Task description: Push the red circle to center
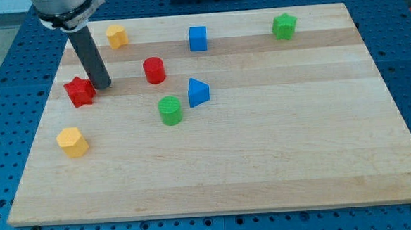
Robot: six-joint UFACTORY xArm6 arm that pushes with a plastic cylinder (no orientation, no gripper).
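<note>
My tip (102, 85) rests on the surface (264, 161) just beside the red star (79, 91), left of the red circle (154, 70), which sits in the upper left, well short of centre. There are no jaws, only the rod. The approach is in hand, I judge: next I must get behind the circle's left side and push it right and slightly down, clear of the green cylinder (170, 110) and blue triangle (198, 92).

Red circle (154, 70): short red cylinder, upright on its flat base, round top face up, intact. Sits on the wooden board (264, 154) in the upper-left part of the view, well left of board middle. My tip (102, 85) is to its left, near but apart, not touching. Nearest blocks: blue triangle (198, 92) down-right and green cylinder (170, 110) below, both near, clear gaps to each. Red star (79, 91) lies further left, just beyond my tip.
</note>
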